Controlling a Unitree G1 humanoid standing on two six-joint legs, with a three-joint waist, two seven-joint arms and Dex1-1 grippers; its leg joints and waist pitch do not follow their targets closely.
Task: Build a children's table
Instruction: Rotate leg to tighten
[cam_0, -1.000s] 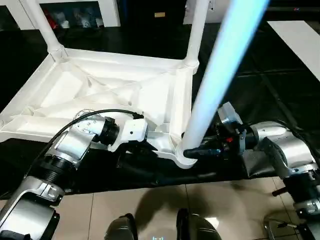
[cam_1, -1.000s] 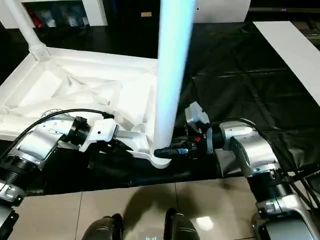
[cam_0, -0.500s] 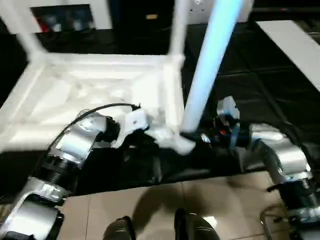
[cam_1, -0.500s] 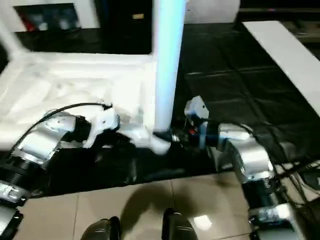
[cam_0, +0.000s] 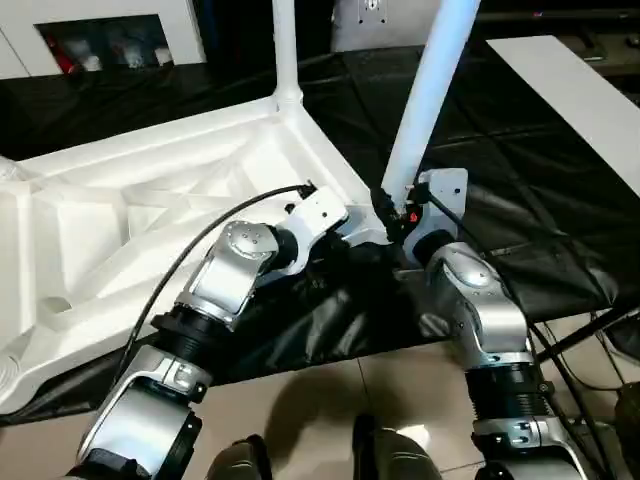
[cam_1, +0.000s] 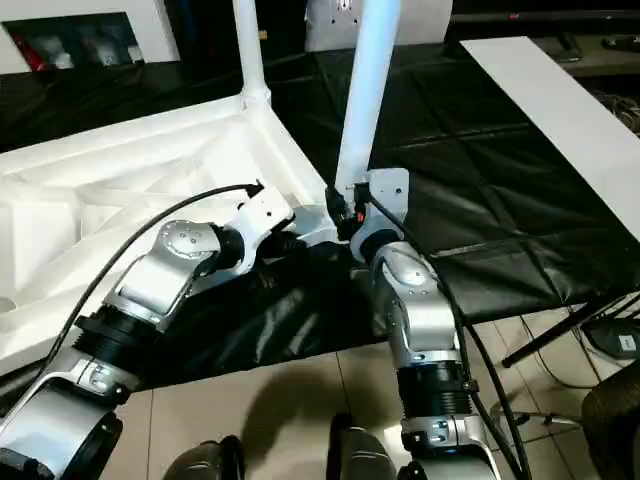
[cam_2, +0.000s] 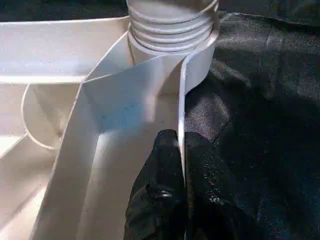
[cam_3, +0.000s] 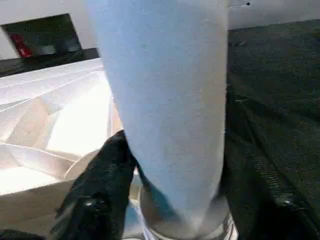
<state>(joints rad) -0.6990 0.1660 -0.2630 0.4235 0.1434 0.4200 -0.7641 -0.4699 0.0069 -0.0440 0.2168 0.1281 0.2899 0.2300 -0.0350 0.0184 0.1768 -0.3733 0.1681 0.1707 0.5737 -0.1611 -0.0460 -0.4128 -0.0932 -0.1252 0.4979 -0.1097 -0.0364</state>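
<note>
Left fingers (cam_2: 172, 195) pinch the children's table (cam_0: 130, 230) rim; right fingers (cam_3: 107, 175) clasp its upright leg (cam_0: 425, 95).

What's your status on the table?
Left gripper pinching tabletop rim. Right gripper clamped on near leg, standing in its corner socket. Nothing blocking.

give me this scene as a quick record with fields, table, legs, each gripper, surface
table top: upside down, ribbed underside up
legs fitted: far corner leg; near corner leg
left gripper: shut on the table top's side rim, just below the near corner socket
right gripper: shut on the near leg's base
surface: black cover
</note>
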